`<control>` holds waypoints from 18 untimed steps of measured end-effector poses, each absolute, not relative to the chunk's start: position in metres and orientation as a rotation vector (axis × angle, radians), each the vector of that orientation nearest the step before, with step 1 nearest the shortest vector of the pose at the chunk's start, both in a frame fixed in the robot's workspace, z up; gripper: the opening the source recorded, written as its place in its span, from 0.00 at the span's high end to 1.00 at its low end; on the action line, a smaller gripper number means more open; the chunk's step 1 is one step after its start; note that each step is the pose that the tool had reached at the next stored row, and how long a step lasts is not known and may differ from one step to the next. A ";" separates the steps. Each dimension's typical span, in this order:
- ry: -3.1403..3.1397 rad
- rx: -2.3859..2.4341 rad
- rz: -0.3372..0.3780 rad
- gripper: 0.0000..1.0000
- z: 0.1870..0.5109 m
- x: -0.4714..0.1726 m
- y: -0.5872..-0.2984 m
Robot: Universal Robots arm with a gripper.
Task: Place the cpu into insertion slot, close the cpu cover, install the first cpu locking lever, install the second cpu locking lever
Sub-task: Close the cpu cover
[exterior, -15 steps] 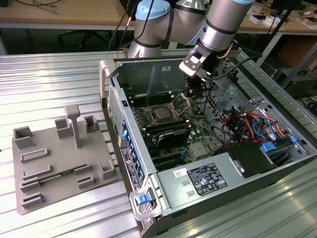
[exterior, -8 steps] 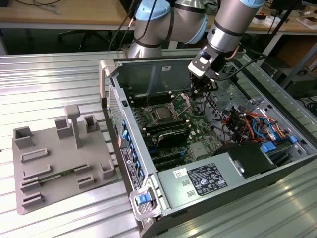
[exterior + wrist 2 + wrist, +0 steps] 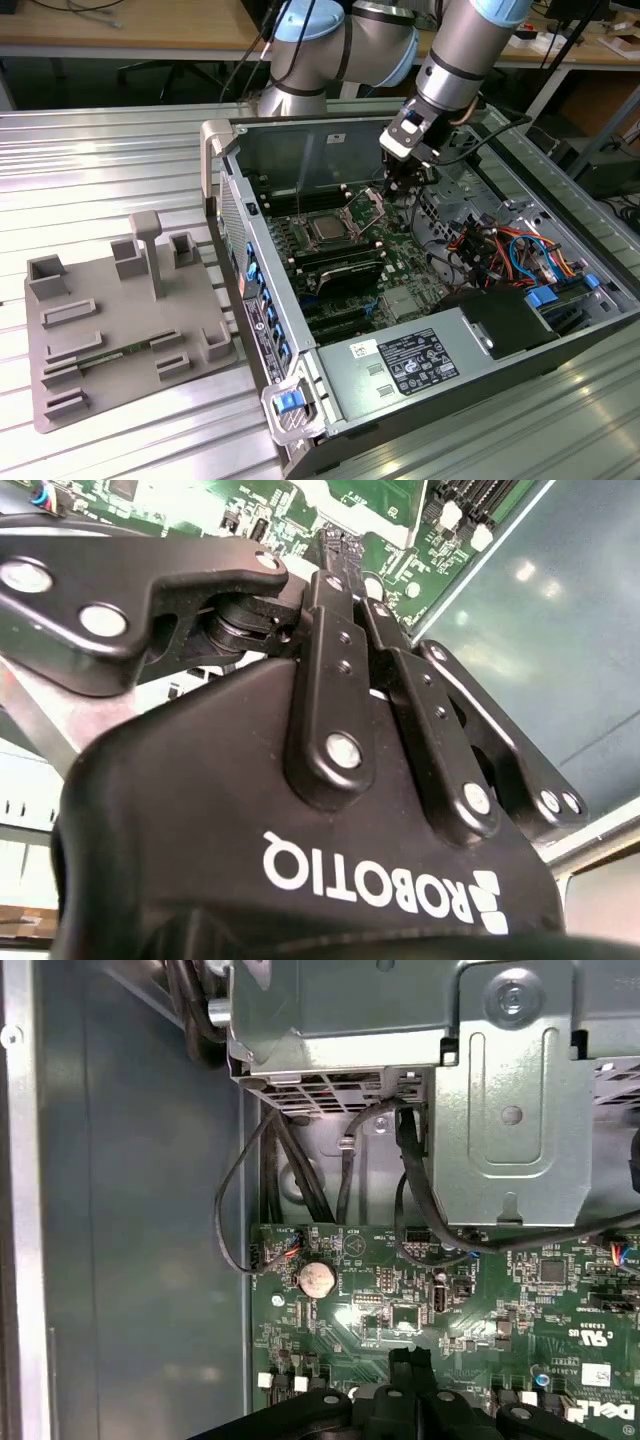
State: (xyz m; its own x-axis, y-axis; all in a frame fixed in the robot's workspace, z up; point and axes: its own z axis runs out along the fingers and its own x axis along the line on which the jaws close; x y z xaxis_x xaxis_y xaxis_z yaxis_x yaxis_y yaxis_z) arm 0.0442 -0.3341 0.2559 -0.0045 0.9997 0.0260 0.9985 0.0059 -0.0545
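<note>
Already the cpu (image 3: 328,228) lay in the insertion slot (image 3: 309,228), on the green board (image 3: 400,300) inside the open computer case (image 3: 300,150), near the centre of the exterior view. The cpu cover (image 3: 368,206) stood raised just right of it. The gripper (image 3: 404,182) hung to the upper right of the cover, its fingers (image 3: 410,1370) pressed together. They pinched nothing.

Silver-grey arm (image 3: 462,62) with pale-blue joint caps (image 3: 300,18); black fingers (image 3: 325,670) studded with silver screws (image 3: 342,750); white lettering (image 3: 380,885) on the housing.
</note>
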 end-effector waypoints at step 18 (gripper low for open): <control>-2.225 -2.164 -0.023 0.89 0.252 -0.021 -0.334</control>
State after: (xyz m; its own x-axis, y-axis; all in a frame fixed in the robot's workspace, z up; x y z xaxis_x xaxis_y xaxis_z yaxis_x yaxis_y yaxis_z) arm -0.0213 -0.3340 0.2522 -0.0277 0.9989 0.0373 0.9995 0.0283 -0.0159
